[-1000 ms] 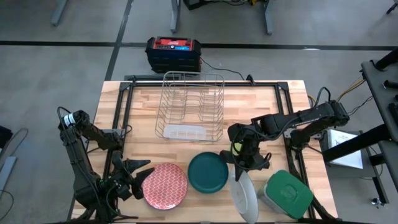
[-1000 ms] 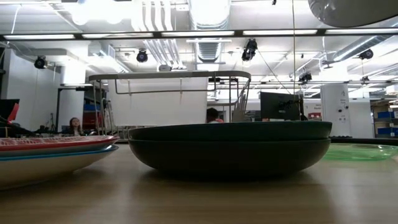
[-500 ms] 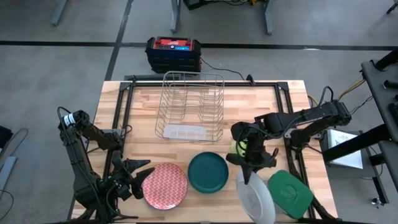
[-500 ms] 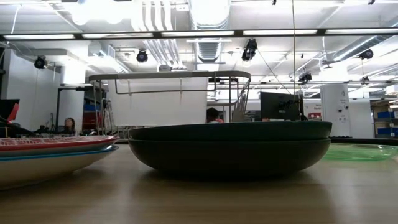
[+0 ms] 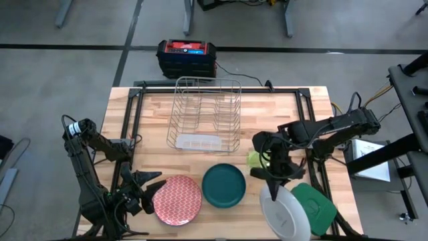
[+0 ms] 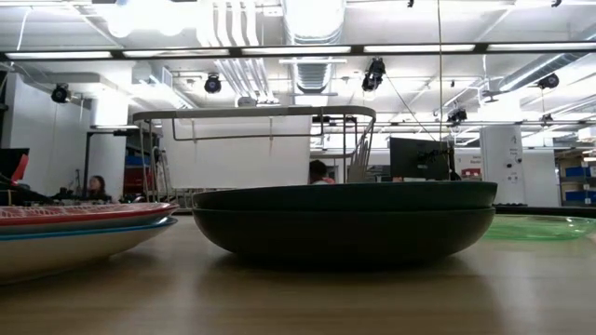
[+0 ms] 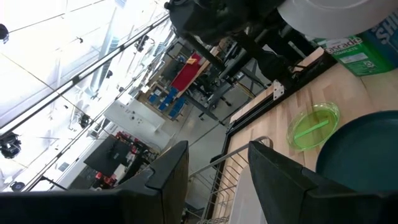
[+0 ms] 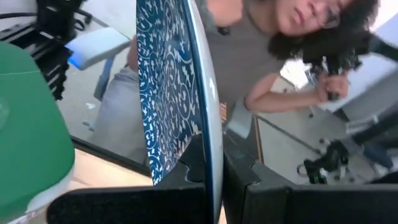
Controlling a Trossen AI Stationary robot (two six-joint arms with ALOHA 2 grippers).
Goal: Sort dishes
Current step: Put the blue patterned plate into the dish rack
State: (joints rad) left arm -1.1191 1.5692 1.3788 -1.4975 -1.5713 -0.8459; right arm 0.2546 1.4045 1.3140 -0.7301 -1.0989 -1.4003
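Note:
My right gripper (image 5: 273, 184) is shut on a plate (image 5: 285, 211), white on one face and blue-patterned (image 8: 171, 81) on the other, above the table's near right part. A dark green plate (image 5: 224, 185) and a red-patterned plate (image 5: 177, 199) rest flat on the table; in the low view the red one tops a stack (image 6: 74, 228). A neon-green plate lies beside my right arm. My left gripper (image 5: 155, 182) waits open and holds nothing, just left of the red-patterned plate. My right gripper pinches the plate's rim (image 8: 210, 163) between its two fingers, one on the blue-patterned face and one on the white face. The fingers come from the far side, slanting down. The plate is lifted clear and tilted, reaching from the fingers toward the near edge, partly over the green lid.
A silver wire rack (image 5: 204, 114) stands at the table's far middle. A grey container with a green lid (image 5: 315, 207) sits at the near right corner, under the held plate. A person shows beyond the table in the right wrist view.
My right gripper has moved a little toward the table's right edge and has rolled. The plate it holds has turned with it, from nearly edge-on in the high view to showing its broad white face, and has left the top of the low view.

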